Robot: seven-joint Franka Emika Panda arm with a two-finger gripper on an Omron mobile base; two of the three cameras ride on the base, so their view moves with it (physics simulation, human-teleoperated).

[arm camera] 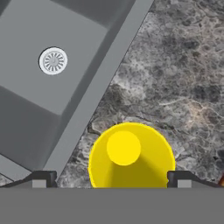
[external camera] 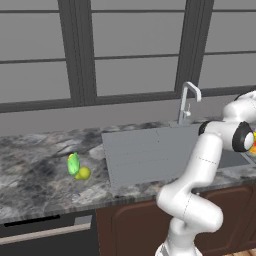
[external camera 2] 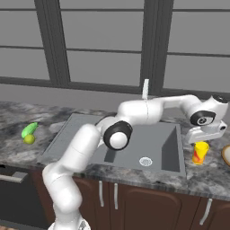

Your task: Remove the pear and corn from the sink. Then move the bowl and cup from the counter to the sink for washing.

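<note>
The yellow cup (arm camera: 131, 155) stands upright on the marble counter just right of the sink (external camera 2: 134, 134); I look straight down into it. My gripper (arm camera: 111, 180) hangs open right above it, one fingertip on each side of the cup's rim, not touching it. In the right base view the hand (external camera 2: 205, 131) sits directly over the cup (external camera 2: 200, 152). The tan bowl (external camera 2: 226, 155) peeks in at the right edge. On the counter left of the sink lie the green corn (external camera: 73, 163) and the pear (external camera: 83, 173), side by side.
The sink basin with its round drain (arm camera: 53, 61) lies close beside the cup, across a grey rim. A chrome faucet (external camera: 187, 100) rises behind the basin. The flat drainboard (external camera: 135, 155) spans the sink's left part. Windows line the back wall.
</note>
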